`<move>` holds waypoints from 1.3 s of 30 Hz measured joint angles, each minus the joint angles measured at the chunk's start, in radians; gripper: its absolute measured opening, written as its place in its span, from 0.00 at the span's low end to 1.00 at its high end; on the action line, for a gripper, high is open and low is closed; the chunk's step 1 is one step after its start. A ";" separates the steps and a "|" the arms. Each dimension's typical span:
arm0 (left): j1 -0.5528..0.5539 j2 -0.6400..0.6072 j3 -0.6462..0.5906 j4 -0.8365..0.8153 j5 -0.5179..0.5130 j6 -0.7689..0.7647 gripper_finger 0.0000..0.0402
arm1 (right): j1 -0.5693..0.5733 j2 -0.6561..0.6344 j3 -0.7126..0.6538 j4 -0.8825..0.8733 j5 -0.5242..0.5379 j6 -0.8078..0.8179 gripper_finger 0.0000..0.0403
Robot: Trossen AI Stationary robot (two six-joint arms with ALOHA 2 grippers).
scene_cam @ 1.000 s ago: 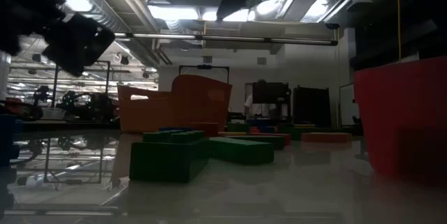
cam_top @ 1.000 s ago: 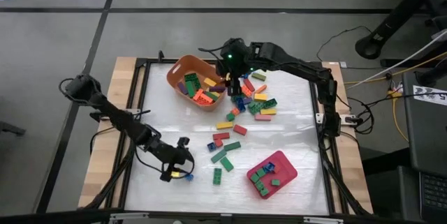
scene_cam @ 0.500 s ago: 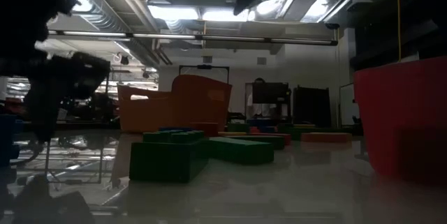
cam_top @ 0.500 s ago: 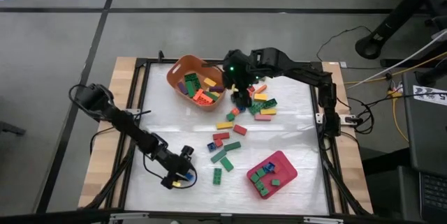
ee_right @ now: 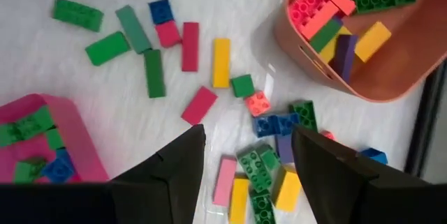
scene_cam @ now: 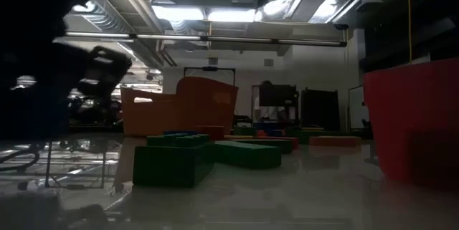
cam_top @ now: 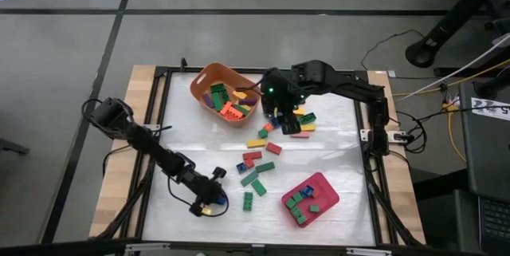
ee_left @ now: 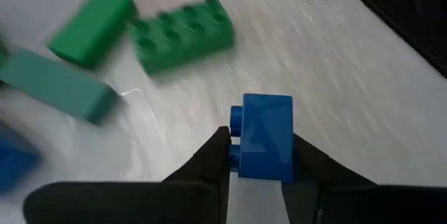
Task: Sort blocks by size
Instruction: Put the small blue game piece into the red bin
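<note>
Left wrist view: blue block [ee_left: 265, 138] is pinched by left end effector [ee_left: 257, 155], low over desk [cam_top: 207, 144] front-left. Right end effector [ee_right: 248, 151] is spread above loose blocks [cam_top: 263, 156] beside orange tub [cam_top: 201, 80].

Right pincer [cam_top: 280, 117] hides blocks beneath; left arm [scene_cam: 43, 87] blurred, low view.
</note>
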 joint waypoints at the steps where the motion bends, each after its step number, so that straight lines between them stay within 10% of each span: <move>1: 0.009 0.000 0.009 -0.004 -0.001 0.021 0.18 | -0.001 -0.004 0.000 0.001 -0.008 0.000 0.52; 8: 0.099 -0.001 0.084 0.026 -0.003 0.261 0.18 | -0.001 -0.075 -0.103 0.002 -0.129 0.012 0.52; 19: 0.230 0.083 0.232 0.272 0.081 0.563 0.19 | 0.107 -0.319 -0.664 0.143 -0.131 0.248 0.52; 39: 0.244 0.609 0.789 0.329 0.089 0.424 0.30 | 0.574 -0.613 -1.250 0.524 0.310 0.861 0.52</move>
